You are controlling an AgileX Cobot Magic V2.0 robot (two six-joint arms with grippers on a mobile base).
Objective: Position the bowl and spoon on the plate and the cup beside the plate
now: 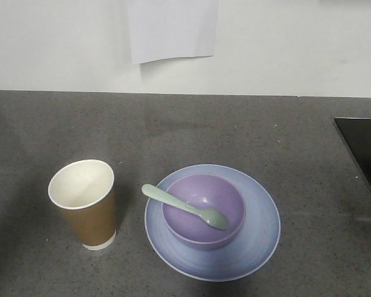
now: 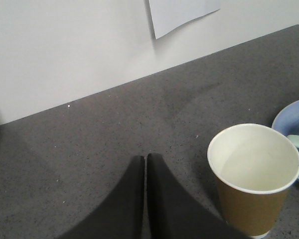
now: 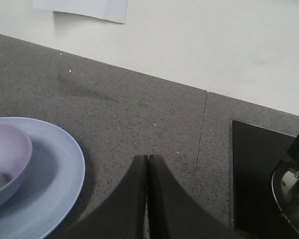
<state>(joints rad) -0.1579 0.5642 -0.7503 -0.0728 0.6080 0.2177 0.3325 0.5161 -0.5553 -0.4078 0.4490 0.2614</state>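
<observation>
The lavender bowl (image 1: 203,210) sits in the middle of the pale blue plate (image 1: 260,238) on the grey counter. The mint-green spoon (image 1: 184,206) lies in the bowl, scoop inside, handle sticking out over the left rim. The brown paper cup (image 1: 85,203) stands upright just left of the plate, apart from it. My left gripper (image 2: 145,158) is shut and empty, to the left of the cup (image 2: 254,174). Right of the plate (image 3: 55,184) and bowl (image 3: 7,159), my right gripper (image 3: 148,158) is shut and empty too. Neither gripper shows in the front view.
A black cooktop (image 1: 365,148) lies at the counter's right edge, with a gas burner (image 3: 291,186) on it. A white wall runs behind the counter, with a sheet of paper (image 1: 172,28) hanging on it.
</observation>
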